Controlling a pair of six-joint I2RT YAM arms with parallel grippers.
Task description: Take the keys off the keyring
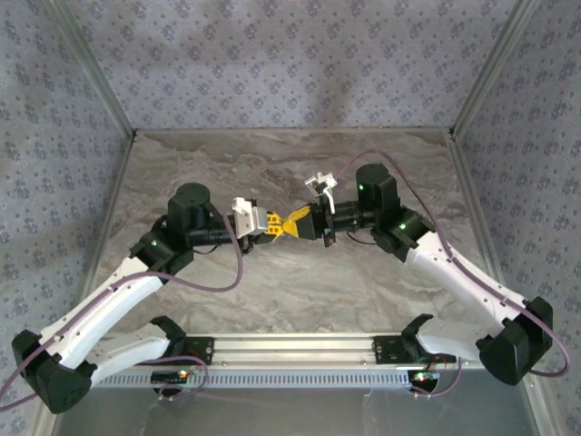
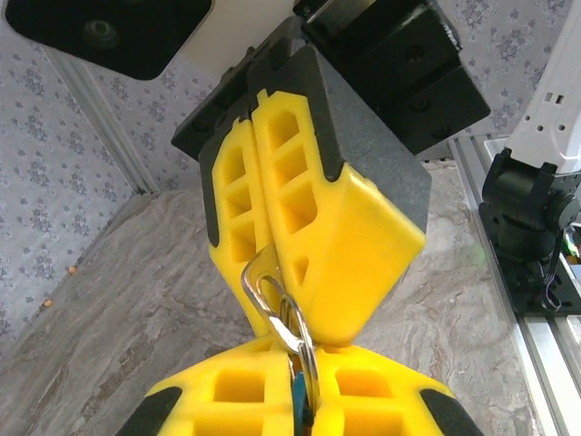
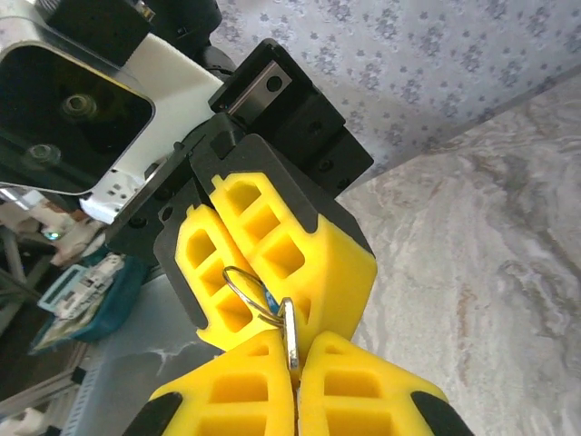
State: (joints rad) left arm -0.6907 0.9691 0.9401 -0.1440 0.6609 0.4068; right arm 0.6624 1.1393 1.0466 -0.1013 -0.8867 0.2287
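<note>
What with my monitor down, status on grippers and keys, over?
Left gripper shut, right gripper shut, tip to tip above the table. Keys pinched between both. Nothing in the way.

Grey marbled table top (image 1: 290, 291); flower-patterned cloth walls (image 1: 290, 64) around it; slotted aluminium rail (image 1: 290, 350) along near edge

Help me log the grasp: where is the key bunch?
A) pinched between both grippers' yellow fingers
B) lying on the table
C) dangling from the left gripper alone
A: the keys bridge the shut left gripper and the shut right gripper, which meet tip to tip.
</note>
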